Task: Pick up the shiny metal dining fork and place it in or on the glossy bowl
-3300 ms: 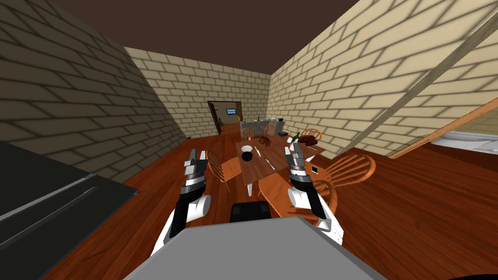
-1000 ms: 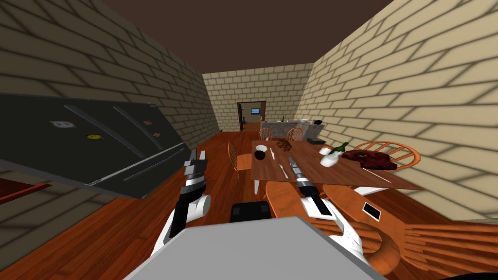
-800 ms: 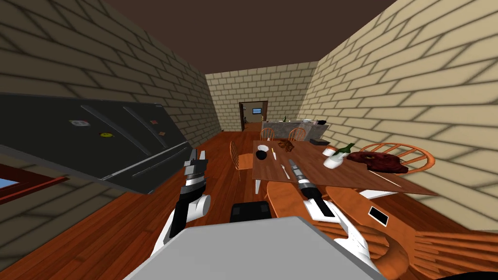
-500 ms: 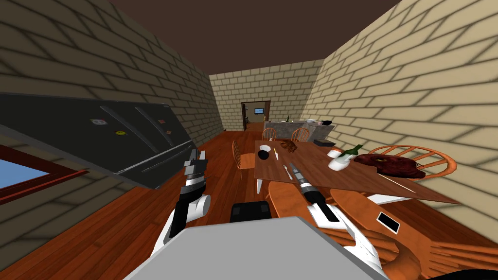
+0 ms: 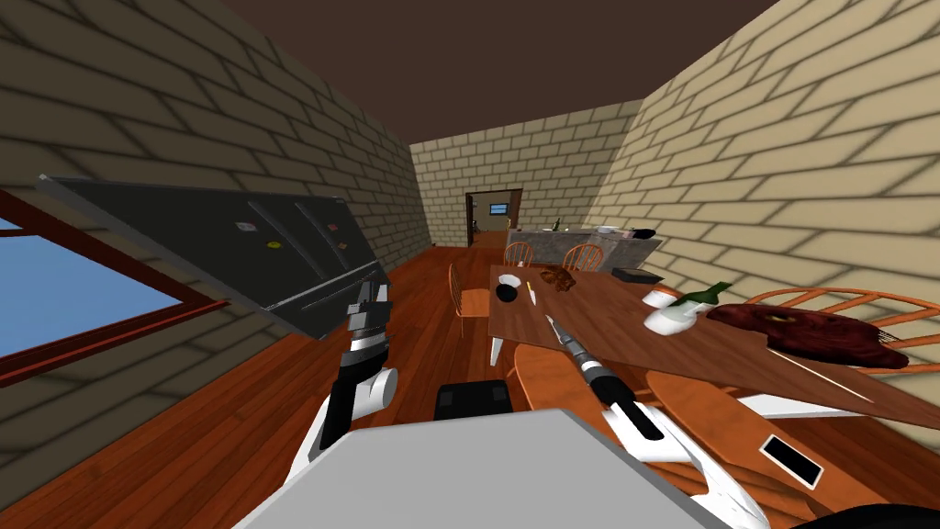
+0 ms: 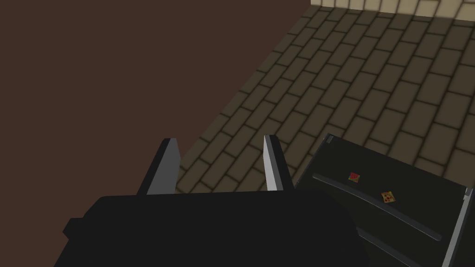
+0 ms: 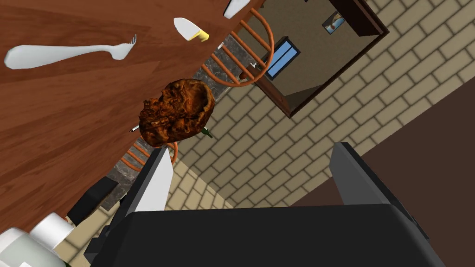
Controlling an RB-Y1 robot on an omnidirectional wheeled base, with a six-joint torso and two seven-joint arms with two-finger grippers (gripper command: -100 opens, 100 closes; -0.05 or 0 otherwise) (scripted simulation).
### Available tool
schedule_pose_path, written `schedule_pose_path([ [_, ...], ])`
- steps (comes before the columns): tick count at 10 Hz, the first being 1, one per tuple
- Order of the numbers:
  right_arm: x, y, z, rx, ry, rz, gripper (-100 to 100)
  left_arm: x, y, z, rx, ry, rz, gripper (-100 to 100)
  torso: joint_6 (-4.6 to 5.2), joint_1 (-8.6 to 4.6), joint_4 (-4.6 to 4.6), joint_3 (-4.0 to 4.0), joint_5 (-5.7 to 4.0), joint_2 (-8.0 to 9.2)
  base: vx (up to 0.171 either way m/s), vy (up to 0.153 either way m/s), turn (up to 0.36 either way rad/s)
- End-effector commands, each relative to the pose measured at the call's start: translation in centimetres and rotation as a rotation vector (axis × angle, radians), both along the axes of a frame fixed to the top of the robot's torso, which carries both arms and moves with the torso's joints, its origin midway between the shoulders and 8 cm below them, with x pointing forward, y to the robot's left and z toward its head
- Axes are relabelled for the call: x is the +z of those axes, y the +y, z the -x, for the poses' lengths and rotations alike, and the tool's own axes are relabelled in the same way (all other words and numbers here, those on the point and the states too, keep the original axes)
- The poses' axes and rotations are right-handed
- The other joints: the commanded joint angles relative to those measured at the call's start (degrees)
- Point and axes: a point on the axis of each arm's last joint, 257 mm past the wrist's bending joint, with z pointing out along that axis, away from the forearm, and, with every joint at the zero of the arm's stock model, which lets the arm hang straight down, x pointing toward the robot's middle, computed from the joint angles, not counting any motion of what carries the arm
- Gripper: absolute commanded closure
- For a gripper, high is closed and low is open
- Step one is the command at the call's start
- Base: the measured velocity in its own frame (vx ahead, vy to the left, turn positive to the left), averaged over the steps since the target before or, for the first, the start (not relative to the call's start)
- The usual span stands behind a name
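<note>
Right wrist view: fork (image 7: 69, 52) lies flat on the wooden table (image 7: 51, 120), ahead and to one side of the right end effector (image 7: 250, 153). Its fingers are spread, probably readied for the pickup. Black bowl (image 5: 506, 292) sits farther along the table. Left end effector (image 6: 218, 143) is spread too, parked clear.

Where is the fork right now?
In the right wrist view, the fork lies flat on the wooden table, near the open right hand, with a knife and a brown lump close by.
</note>
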Motion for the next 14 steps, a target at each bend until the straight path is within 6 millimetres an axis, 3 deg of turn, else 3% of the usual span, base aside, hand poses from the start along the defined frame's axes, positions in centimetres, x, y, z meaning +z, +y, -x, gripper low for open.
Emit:
schedule_pose_path([
  [1,-2.3,-1.6,1.7,-0.008,0.084,0.041,-100,0.0,0.0,0.0,0.0,0.0,0.0,0,0.0,0.0,0.0,0.0,0.0,0.0,-0.022,0.044,0.167],
  [2,-3.5,-2.7,2.9,-0.014,0.134,0.064,-100,0.0,0.0,0.0,0.0,0.0,0.0,0,-0.01,-0.03,0.0,-0.01,-0.01,-0.02,-0.021,0.039,0.214],
  [3,-3.5,-2.7,2.9,-0.014,0.134,0.064,-100,0.0,0.0,0.0,0.0,0.0,0.0,0,-0.02,-0.06,0.0,-0.01,-0.01,-0.03,-0.013,0.019,0.049],
  [8,-8.7,-8.8,9.0,-0.067,0.365,0.164,-100,0.0,0.0,0.0,0.0,0.0,0.0,0,-0.02,-0.15,-0.02,-0.07,-0.03,-0.12,-0.003,0.022,0.198],
  [9,-8.7,-8.8,9.0,-0.067,0.365,0.164,-100,0.0,0.0,0.0,0.0,0.0,0.0,0,-0.02,-0.16,-0.02,-0.07,-0.03,-0.13,0.006,0.003,0.059],
  [14,-11.4,-13.6,13.4,-0.135,0.514,0.218,-100,0.0,0.0,0.0,0.0,0.0,0.0,0,-0.01,-0.24,-0.02,-0.09,-0.05,-0.16,0.01,-0.004,0.171],
])
